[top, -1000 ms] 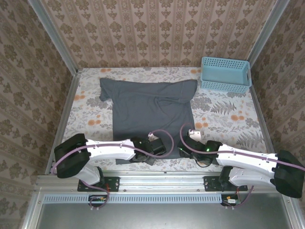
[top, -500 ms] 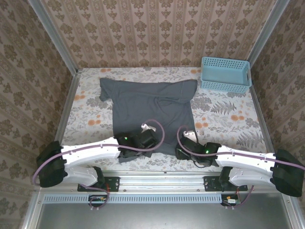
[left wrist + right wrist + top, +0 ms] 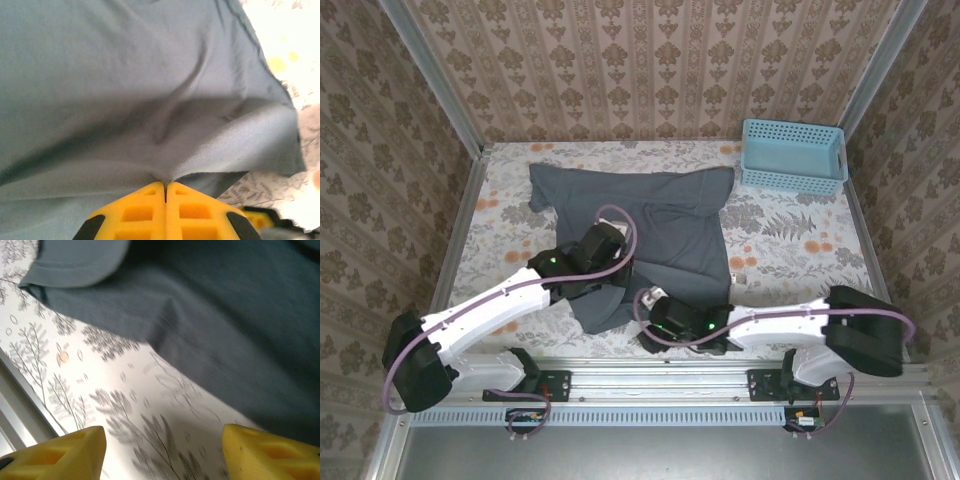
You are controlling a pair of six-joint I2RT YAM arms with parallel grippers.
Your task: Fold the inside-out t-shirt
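The floral table (image 3: 800,255) is carrying the inside-out t-shirt (image 3: 665,210), which is lying spread at its centre with the near-left portion drawn up. The left gripper (image 3: 165,186) is clamping a tented fold of that fabric, jaws pressed together. The right gripper (image 3: 162,440) is hovering over bare table beside the near hem, jaws apart and gripping nothing.

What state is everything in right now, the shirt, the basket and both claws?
t-shirt: far part flat on the table, near left part raised and bunched.
left claw: shut on the t-shirt.
right claw: open, holding nothing, above the table by the t-shirt's near edge.
basket: upright, empty, at the far right corner.
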